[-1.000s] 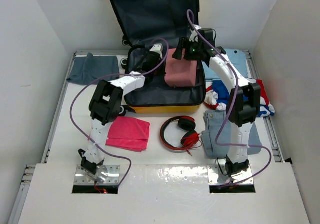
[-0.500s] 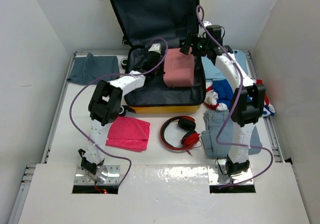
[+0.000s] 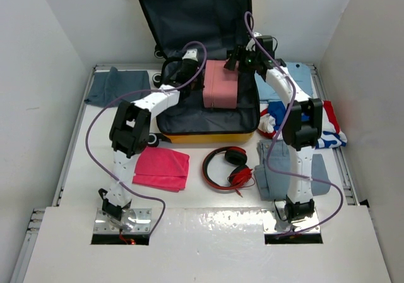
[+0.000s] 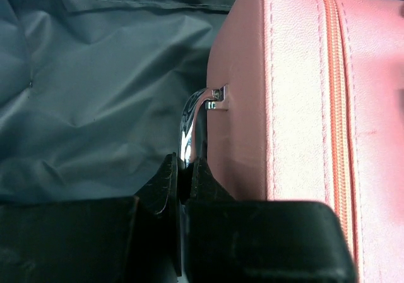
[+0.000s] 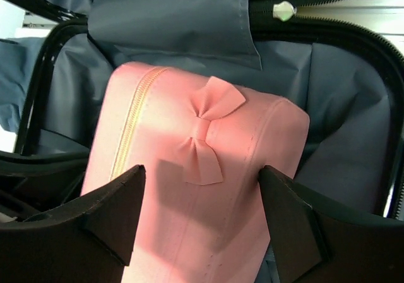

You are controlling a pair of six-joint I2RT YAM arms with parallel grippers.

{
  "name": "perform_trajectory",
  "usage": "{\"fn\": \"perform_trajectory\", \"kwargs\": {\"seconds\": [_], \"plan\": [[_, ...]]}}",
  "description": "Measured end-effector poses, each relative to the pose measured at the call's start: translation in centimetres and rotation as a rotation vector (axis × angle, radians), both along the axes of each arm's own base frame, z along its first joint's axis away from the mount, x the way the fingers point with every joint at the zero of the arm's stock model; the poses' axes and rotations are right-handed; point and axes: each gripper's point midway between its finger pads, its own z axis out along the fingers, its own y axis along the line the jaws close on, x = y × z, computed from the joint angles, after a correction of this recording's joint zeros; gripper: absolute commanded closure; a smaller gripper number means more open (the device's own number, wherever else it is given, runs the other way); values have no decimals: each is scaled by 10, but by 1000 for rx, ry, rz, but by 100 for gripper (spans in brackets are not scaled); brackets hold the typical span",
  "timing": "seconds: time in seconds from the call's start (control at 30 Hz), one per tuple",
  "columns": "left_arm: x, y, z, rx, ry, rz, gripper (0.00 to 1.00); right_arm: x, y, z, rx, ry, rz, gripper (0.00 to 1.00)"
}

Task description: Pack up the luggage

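The yellow luggage lies open at the back of the desk with a pink case inside, and the left claw is pinched tight on its shiny handle (only seen up close), while the right claw gapes wide over its bow.

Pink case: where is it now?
Top view: pink case sits inside the open luggage, right of centre. Left fingers pinch its handle; right fingers hang open over it.
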Motion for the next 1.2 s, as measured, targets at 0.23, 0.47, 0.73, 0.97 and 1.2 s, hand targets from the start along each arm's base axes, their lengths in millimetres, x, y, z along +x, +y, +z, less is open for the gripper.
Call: {"fn": "perform_trajectory", "kwargs": {"seconds": [0.23,0.47,0.73,0.97,1.2], "plan": [[4,-7,4,-13,-21,-69,15,5,-5,-8,-22,-2,-12,26],[10,-9,7,-58,-51,-114,13,7,-11,-9,-41,-6,-24,26],[-14,-15,32,-197,-63,-270,17,6,-9,-8,-41,-6,-13,26],[-39,-30,113,-329,-198,-435,20,-4,6,18,-33,-43,27,26],[-21,14,101,-222,-166,-219,82,-20,32,60,-34,-127,96,26]]}}
